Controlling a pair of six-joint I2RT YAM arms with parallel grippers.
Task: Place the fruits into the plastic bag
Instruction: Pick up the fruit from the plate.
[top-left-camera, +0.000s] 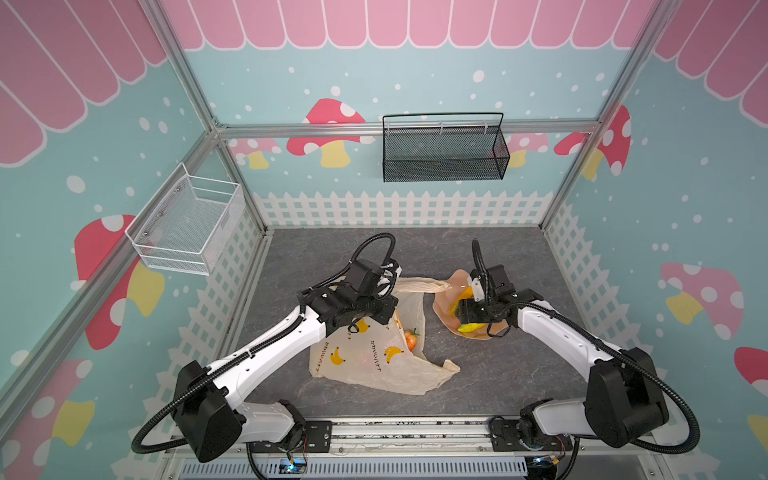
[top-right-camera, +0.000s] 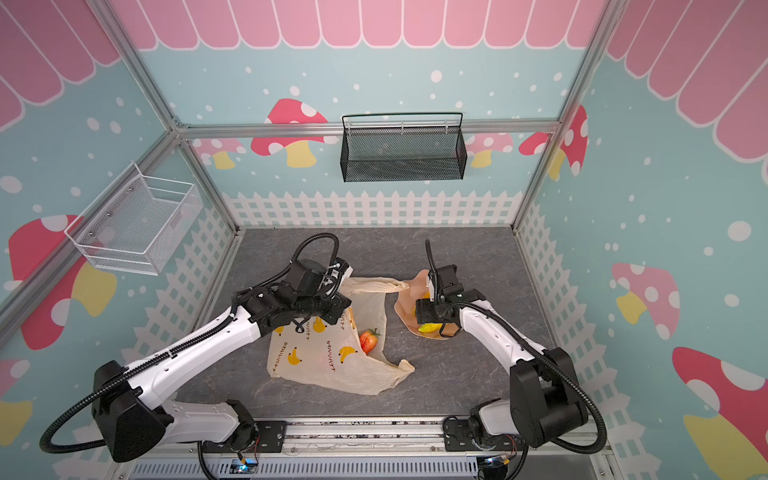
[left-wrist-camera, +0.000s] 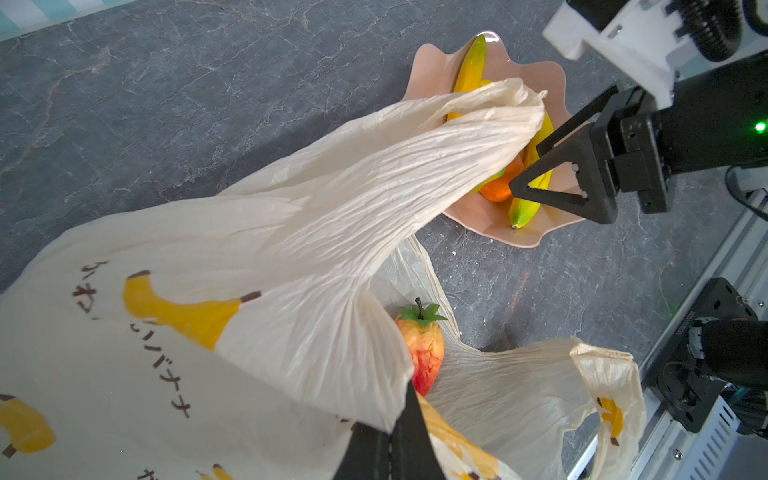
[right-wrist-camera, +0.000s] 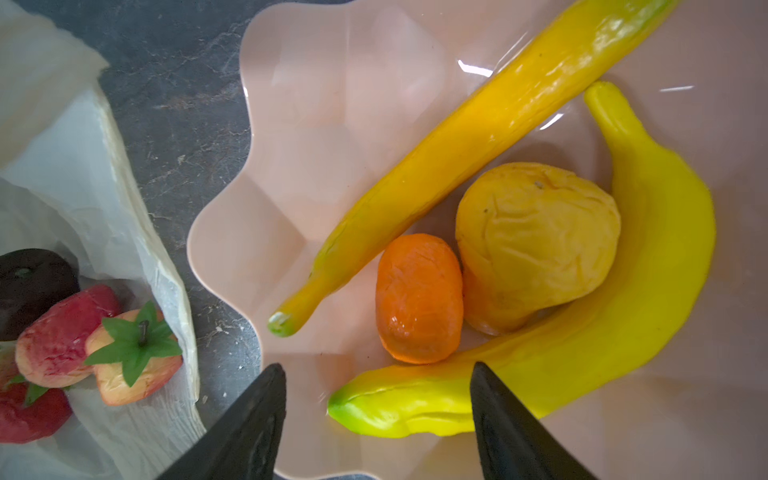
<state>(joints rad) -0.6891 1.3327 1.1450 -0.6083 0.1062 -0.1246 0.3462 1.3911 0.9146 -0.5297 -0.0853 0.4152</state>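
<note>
The plastic bag (top-left-camera: 365, 361) (top-right-camera: 324, 361) lies on the grey tabletop, cream with banana prints. My left gripper (left-wrist-camera: 399, 436) (top-left-camera: 392, 277) is shut on the bag's rim between the handles and holds its mouth up. Inside lie strawberries (right-wrist-camera: 133, 357) (left-wrist-camera: 424, 353) (top-right-camera: 368, 340) and a dark brown round fruit (right-wrist-camera: 29, 291). On the pink wavy plate (right-wrist-camera: 332, 124) (top-left-camera: 442, 297) rest a long banana (right-wrist-camera: 478, 137), a curved banana (right-wrist-camera: 644, 291), a tangerine (right-wrist-camera: 419, 299) and a yellow round fruit (right-wrist-camera: 536, 245). My right gripper (right-wrist-camera: 377, 368) (left-wrist-camera: 525, 168) is open low over the plate, the curved banana's green end between its fingers, untouched.
One handle of the bag lies flat toward the front. A black mesh basket (top-left-camera: 444, 153) hangs on the back wall and a white wire basket (top-left-camera: 187, 224) on the left wall. The arms' metal rail (top-left-camera: 395, 432) runs along the front edge.
</note>
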